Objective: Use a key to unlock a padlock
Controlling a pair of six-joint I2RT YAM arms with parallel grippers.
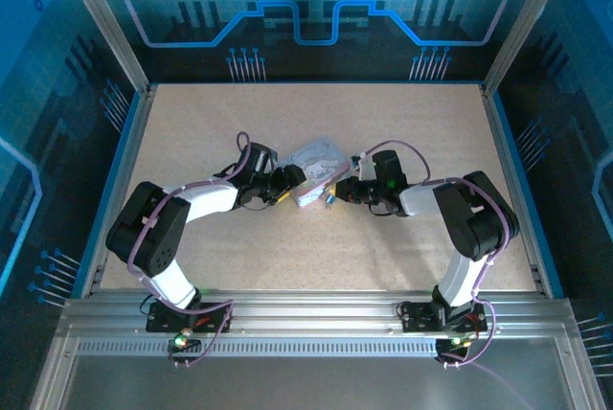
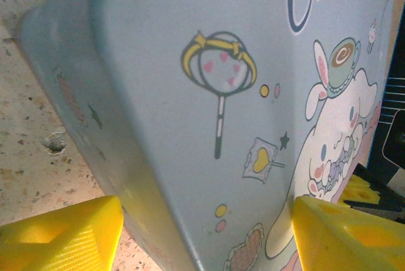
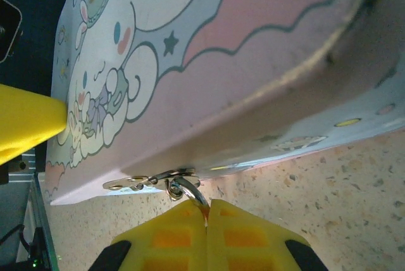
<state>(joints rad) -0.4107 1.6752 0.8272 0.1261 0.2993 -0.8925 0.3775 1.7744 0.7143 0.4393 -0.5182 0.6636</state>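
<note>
right gripper point(image 3: 207, 206) shut at the latch, left gripper point(image 2: 207, 211) clamped on the tin box point(image 2: 190, 49)

in the right wrist view the two yellow fingers point(image 3: 247, 233) of the right gripper are pressed flat together, with no gap at the seam. a thin silvery metal loop point(image 3: 185, 190) rises from that seam and hooks into a small flat latch plate point(image 3: 130, 183) on the lower edge of the tin box. whether the key is nipped in the seam i cannot tell; no key can be made out. the box's printed lid, with a cartoon rabbit and pink clouds, leans over the fingertips, and its lower edge rests on the speckled table point(image 3: 329, 201). at the left of that view a yellow finger of the left gripper lies against the lid.

in the left wrist view the left gripper's yellow fingers point(image 2: 63, 236) stand wide apart with the tin box between them, one pad on each side and both touching it, so the box is gripped across its thickness.

from the top camera the two arms meet at mid-table. the left gripper point(image 1: 290, 183) holds the pale box point(image 1: 318, 163) from the left and the right gripper point(image 1: 338, 193) comes in from the right at the box's near edge. the padlock point(image 1: 329, 199), a tiny blue-grey speck with a yellow spot, sits just at the right fingertips, touching or nearly touching the box
</note>
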